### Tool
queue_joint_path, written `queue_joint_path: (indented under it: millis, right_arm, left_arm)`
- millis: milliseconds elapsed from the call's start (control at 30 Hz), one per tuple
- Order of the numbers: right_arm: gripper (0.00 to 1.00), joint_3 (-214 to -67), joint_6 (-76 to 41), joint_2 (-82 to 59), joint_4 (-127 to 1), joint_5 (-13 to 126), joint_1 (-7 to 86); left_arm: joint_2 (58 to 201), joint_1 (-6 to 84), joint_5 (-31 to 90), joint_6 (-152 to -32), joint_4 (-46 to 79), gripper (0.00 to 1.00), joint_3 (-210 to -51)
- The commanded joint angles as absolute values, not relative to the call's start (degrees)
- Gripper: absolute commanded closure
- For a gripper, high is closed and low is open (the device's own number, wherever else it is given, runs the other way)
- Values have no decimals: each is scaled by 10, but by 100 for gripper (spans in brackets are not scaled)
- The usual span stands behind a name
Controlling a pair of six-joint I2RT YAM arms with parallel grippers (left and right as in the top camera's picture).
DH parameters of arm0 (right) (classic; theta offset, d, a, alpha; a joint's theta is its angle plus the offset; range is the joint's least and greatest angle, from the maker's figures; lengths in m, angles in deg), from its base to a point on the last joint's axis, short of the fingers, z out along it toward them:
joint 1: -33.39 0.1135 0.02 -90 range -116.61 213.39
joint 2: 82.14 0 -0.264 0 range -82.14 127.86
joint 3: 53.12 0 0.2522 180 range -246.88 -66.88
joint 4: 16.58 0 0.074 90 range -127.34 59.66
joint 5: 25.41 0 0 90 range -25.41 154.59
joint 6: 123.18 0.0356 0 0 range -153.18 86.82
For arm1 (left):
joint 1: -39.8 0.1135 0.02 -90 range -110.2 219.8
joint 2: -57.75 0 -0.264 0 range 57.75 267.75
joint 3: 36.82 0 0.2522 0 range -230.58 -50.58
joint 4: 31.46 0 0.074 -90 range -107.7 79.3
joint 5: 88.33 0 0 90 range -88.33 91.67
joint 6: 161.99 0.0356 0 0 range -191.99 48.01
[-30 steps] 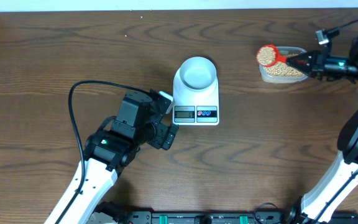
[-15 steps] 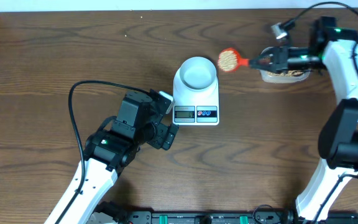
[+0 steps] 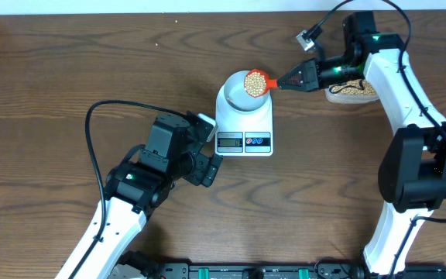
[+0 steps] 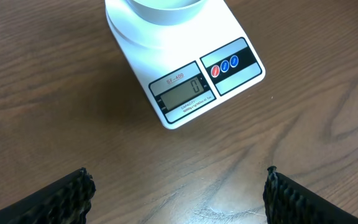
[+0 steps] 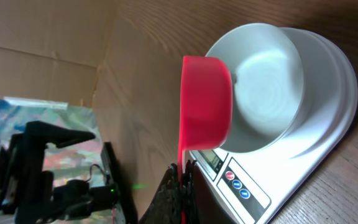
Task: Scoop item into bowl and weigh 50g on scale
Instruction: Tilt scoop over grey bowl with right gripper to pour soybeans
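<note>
Scoop (image 5: pixel 207 102) of beans (image 3: pixel 253 80), clenched in my right tool (image 3: pixel 283 80), above bowl (image 3: pixel 235 97) on scale (image 3: pixel 245 128). Left tool (image 3: pixel 210 145) released, beside scale. Risk: quick tilt dumps too many, or beans skip past rim onto tabletop (image 3: pixel 91 62).

White arms (image 3: pixel 397 81), blk joints (image 3: pixel 163 146), blk cables (image 3: pixel 90 143)

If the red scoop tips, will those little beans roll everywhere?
Probably they would pour out loose: the beans are many small round ones heaped in the red scoop. Being round, any that miss would likely roll across the table. The scoop hangs over the bowl, so most should land inside.
</note>
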State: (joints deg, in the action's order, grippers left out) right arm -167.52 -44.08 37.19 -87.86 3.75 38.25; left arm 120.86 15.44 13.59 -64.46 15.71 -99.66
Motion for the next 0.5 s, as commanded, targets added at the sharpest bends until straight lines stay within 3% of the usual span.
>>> queue_joint_path:
  millis: [0,467]
  right_arm:
    - [99,-1674,-419,358,-873,72,393]
    - [99,-1674,-418,358,-847,168,434]
  left_arm:
    - [1210,158,141,-639,158,11,-1008]
    - [1210,159,141,-639,158,11,-1008]
